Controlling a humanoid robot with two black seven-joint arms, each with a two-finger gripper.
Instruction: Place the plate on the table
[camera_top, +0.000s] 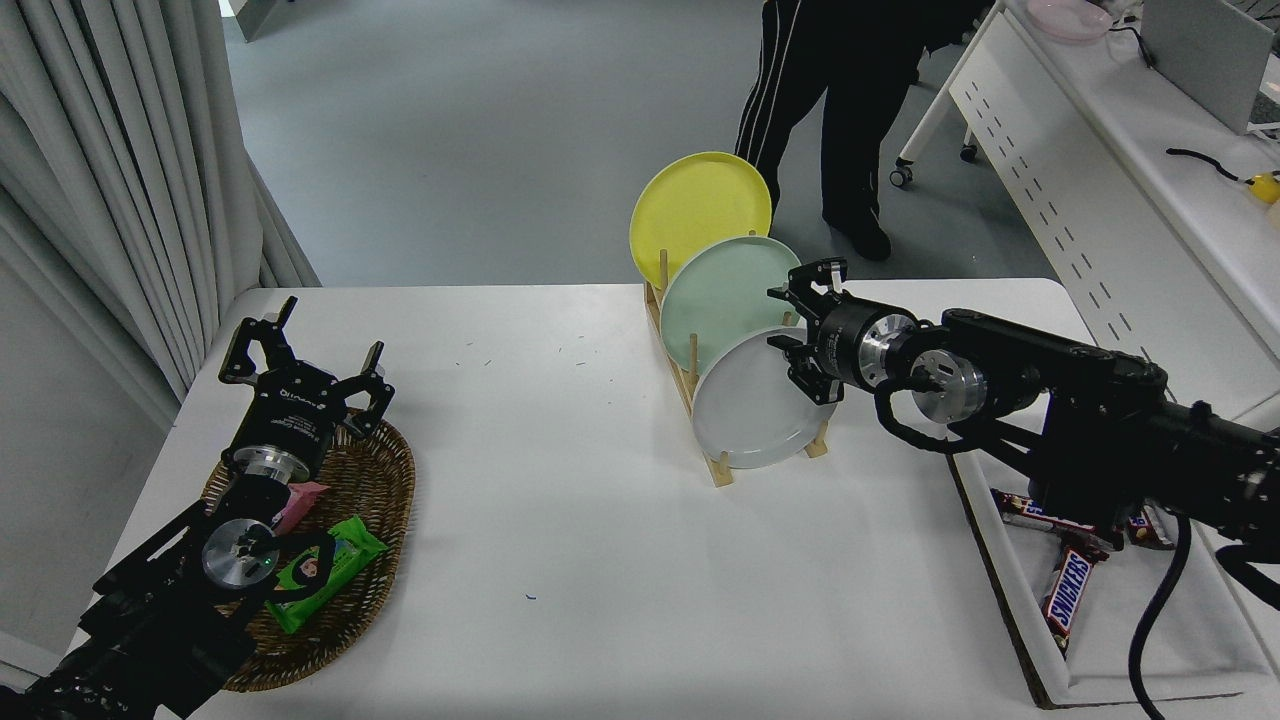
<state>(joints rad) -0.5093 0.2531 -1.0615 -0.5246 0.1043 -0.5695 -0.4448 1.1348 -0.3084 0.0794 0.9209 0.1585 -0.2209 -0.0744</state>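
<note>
— Looking over the white surface (560, 520), what was on it, and what was it made of?

— It was smooth and matte, with rounded corners. Near the middle of its far edge stood a pale wooden rack (700, 400) of thin pegs holding three round, shallow-rimmed plates on edge: a yellow plate (695, 205) farthest back, a mint-green plate (725, 290) in the middle, and the light-grey plate (745, 410) at the front, leaning back against the pegs.

— And elsewhere?

— An oval woven wicker basket (375, 500) lay by the left edge, holding a glossy green packet (325, 570) and a pink packet (300, 500). A flat white tray (1150, 640) with a brown rim sat at the near right corner with candy bars (1065, 590) in brown wrappers; I counted at least three, though the arm hid part of them.

— The claws?

— Two. The right claw (800, 325) reached in from the right edge, its fingers spread with one up by the mint-green plate's right rim and one down at the light-grey plate's upper right rim. It gripped nothing; whether the lower finger touched the grey rim, I couldn't tell. The left claw (300, 355) hung over the far end of the basket, fingers splayed wide and empty.

— Anyone about?

— One person (850, 110) in dark trousers stood on the grey floor beyond the far edge.
</note>
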